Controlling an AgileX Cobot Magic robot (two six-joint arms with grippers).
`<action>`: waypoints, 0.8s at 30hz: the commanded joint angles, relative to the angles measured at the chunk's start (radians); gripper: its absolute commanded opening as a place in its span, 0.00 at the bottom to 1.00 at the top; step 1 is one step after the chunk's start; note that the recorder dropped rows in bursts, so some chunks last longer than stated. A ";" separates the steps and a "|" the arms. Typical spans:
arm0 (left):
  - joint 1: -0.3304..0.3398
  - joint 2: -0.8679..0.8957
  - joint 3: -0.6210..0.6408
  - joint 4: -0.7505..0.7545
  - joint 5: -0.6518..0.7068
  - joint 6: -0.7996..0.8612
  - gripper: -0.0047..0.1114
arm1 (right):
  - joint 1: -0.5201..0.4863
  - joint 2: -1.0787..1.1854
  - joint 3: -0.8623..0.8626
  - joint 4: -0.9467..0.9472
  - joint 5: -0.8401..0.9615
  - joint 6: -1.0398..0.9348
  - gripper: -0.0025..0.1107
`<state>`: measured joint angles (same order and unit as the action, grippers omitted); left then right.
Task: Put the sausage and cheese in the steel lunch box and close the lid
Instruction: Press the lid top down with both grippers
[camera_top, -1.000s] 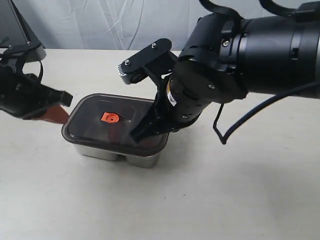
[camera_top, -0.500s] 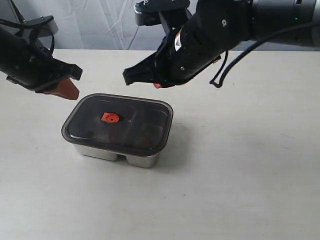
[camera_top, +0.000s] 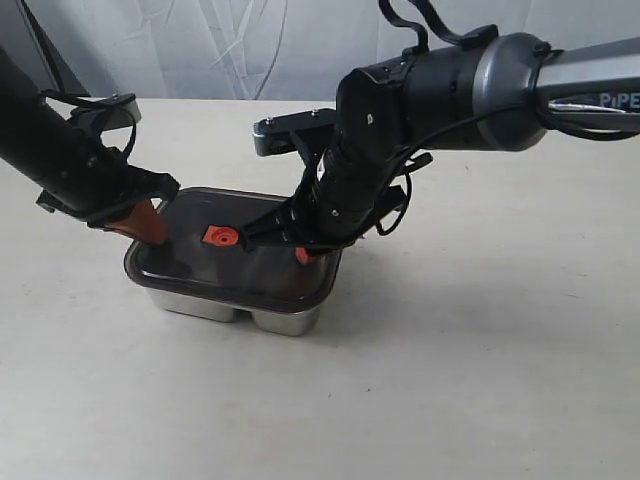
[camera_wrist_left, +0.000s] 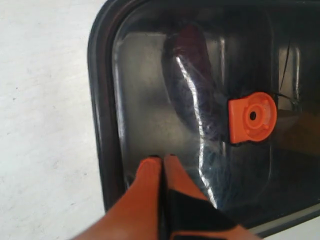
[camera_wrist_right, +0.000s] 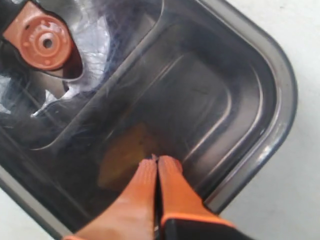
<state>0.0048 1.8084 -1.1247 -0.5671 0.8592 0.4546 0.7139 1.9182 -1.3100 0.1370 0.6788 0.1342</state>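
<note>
Arching over the table (camera_top: 450, 380), the bulky right arm (camera_top: 450, 90) bends steeply down, bringing the right pincer (camera_top: 303, 255) tips-first to the lid (camera_top: 190, 262). The slimmer left arm (camera_top: 50, 150) slants in lower, with the left pincer (camera_top: 150, 225) at the opposite end. Each pincer's orange fingers (camera_wrist_left: 147, 175) are pressed together with nothing between them. The steel lunch box (camera_top: 270, 318) sits under both, with the lid seated on it. Through the smoky lid the sausage (camera_wrist_left: 192, 65) is a dim reddish curve just ahead of the left pincer's tips. The cheese (camera_wrist_right: 122, 155) is only a yellowish blur beneath the right pincer's tips. The orange valve (camera_top: 218, 236) lies between the pincers.
</note>
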 joint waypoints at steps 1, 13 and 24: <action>0.003 0.024 -0.001 0.020 0.019 -0.005 0.04 | -0.005 0.030 -0.004 0.006 0.012 -0.009 0.02; 0.003 0.035 0.002 0.031 0.030 -0.011 0.04 | -0.005 0.081 -0.002 0.064 0.030 -0.030 0.02; 0.003 0.036 0.002 0.087 0.030 -0.058 0.04 | -0.005 0.081 -0.002 0.078 0.060 -0.032 0.02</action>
<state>0.0082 1.8352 -1.1294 -0.5403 0.8766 0.4016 0.7081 1.9612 -1.3261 0.2034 0.7075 0.1080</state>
